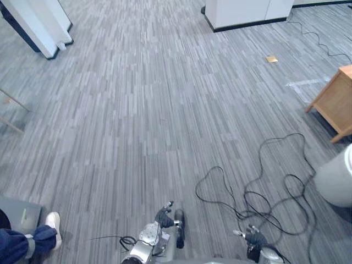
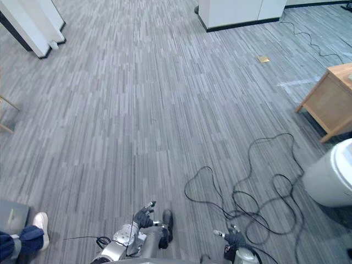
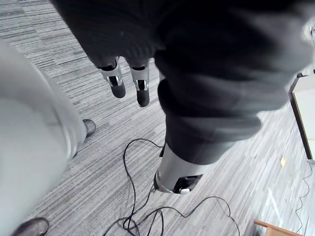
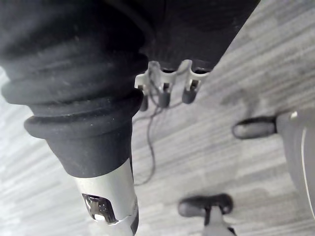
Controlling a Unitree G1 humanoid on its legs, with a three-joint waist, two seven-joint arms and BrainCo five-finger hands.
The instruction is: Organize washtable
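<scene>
No washtable or washing items are in sight, just grey striped carpet (image 1: 143, 110) ahead. My left hand (image 1: 168, 219) hangs low at the bottom middle of the head views. Its fingers (image 3: 117, 81) point at a slant down at the floor and hold nothing. My right hand (image 1: 252, 237) hangs at the bottom right, well above the carpet. Its fingers (image 4: 164, 96) are also relaxed and empty.
A wooden table (image 1: 335, 102) stands at the right edge, with a white round bin (image 1: 336, 179) nearer me. A white cabinet (image 1: 247, 12) is far ahead, a white pillar at the far left. A person's shoe (image 1: 53, 224) is at the lower left.
</scene>
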